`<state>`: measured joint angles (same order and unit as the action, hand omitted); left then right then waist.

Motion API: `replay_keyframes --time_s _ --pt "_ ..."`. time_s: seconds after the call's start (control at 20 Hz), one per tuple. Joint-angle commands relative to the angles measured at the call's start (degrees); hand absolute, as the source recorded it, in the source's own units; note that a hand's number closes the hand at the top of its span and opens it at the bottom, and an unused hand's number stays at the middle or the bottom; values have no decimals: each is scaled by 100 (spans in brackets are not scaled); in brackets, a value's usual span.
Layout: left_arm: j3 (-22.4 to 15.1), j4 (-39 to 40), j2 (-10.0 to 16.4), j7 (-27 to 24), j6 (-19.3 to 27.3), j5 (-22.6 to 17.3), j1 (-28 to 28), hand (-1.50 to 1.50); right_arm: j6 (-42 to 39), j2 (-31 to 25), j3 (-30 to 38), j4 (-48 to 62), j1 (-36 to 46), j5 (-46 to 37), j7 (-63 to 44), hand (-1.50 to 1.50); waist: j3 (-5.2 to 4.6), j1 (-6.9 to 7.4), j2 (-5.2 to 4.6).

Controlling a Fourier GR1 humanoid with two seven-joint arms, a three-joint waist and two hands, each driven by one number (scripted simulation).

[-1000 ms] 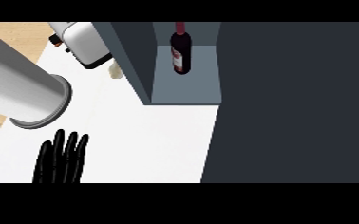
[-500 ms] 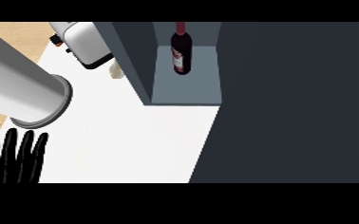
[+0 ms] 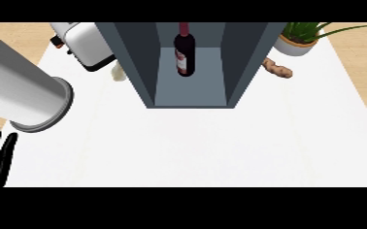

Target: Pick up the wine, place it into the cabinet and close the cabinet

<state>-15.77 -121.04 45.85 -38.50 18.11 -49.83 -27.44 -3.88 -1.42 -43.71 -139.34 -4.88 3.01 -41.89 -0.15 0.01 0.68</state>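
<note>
We see the wine (image 3: 184, 53) inside the cabinet (image 3: 132, 53), a dark bottle w/ a pale label and a red-capped neck pointing to the view's top. It sits on the cab's lighter grey floor, btwn the two dark side walls, approx mid-width and touching neither wall. The bottle is toward the back, w/ bare floor in front of it. Cab front faces us and is open, so the interior is in plain sight.

The cab stands on the white counter (image 3: 186, 145), at the middle of the far side.

L hand (image 3: 7, 155) shows only as a thin black strip at the view's lower L edge, over the counter's corner and well apart from cab and wine. We can't tell if it's open or closed, since too little of it shows. It touches nothing we can see. A grey cylindrical obj stands at the L edge above it, w/ its round base on the counter. R hand is out of view.

Other objs:
- A toaster (image 3: 84, 41) sits at top L, just beside the cab's L wall.
- A small cream obj (image 3: 118, 72) is tucked btwn toaster and cab.
- A potted plant (image 3: 301, 39) is at top R.
- A brown lumpy obj (image 3: 278, 69) lies near the cab's R wall, below the pot.
</note>
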Motion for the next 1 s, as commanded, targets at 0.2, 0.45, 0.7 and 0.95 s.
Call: replay_keyframes --time_s 0.2,0.45,0.7,0.95 --pt "403 171 78 232 -382 -205 78 -150 1100 132 -1428 17 940 -959 218 150 -1 3 -18" --pt "653 71 82 302 -697 -423 13 -150 1843 122 -1555 551 1737 -1322 295 150 -4 82 -20" --pt "778 145 82 760 -608 -627 454 -150 2326 106 -1037 778 2846 -1084 -232 150 -3 68 -61" --pt "774 134 33 712 -803 -559 352 -150 2879 95 -688 1409 3627 -478 -73 150 -11 229 -82"
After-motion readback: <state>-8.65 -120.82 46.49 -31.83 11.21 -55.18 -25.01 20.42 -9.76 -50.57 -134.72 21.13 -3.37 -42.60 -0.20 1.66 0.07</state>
